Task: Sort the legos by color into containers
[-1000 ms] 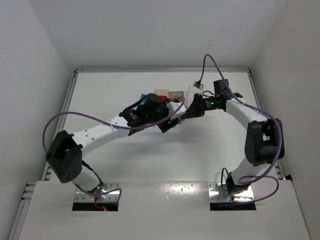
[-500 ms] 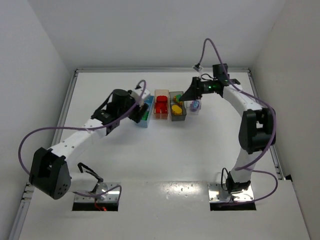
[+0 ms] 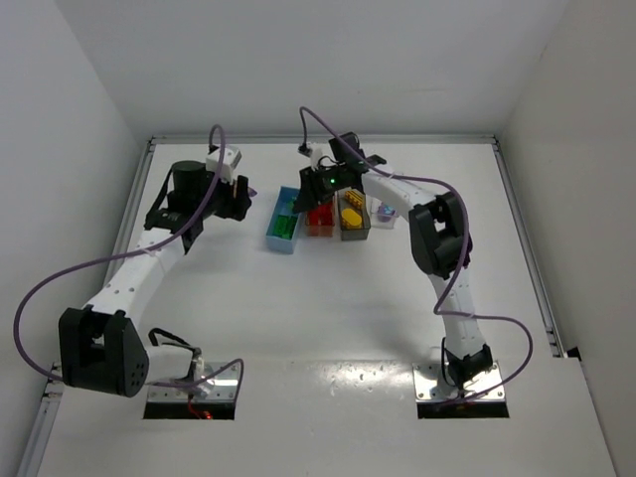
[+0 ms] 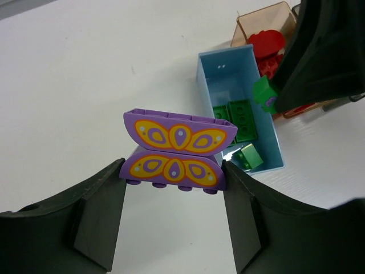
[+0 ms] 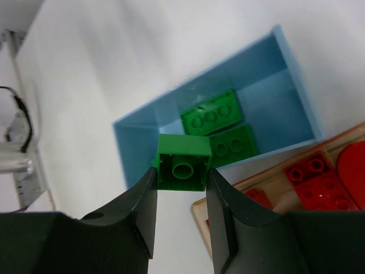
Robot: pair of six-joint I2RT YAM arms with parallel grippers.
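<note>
A: Overhead, the right gripper [image 3: 302,196] hovers at the light blue rectangular plastic bin [image 3: 275,237].
B: Left wrist: the left gripper [image 4: 173,172] clamps a purple butterfly-printed plastic brick [image 4: 178,149], away from the bins.
A: Right wrist: jaws pinch a small green plastic brick [image 5: 182,161] over the bin's wall; dropped here, it could bounce out.

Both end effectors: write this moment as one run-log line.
left end effector: holds purple brick | right end effector: holds green brick above blue bin edge
</note>
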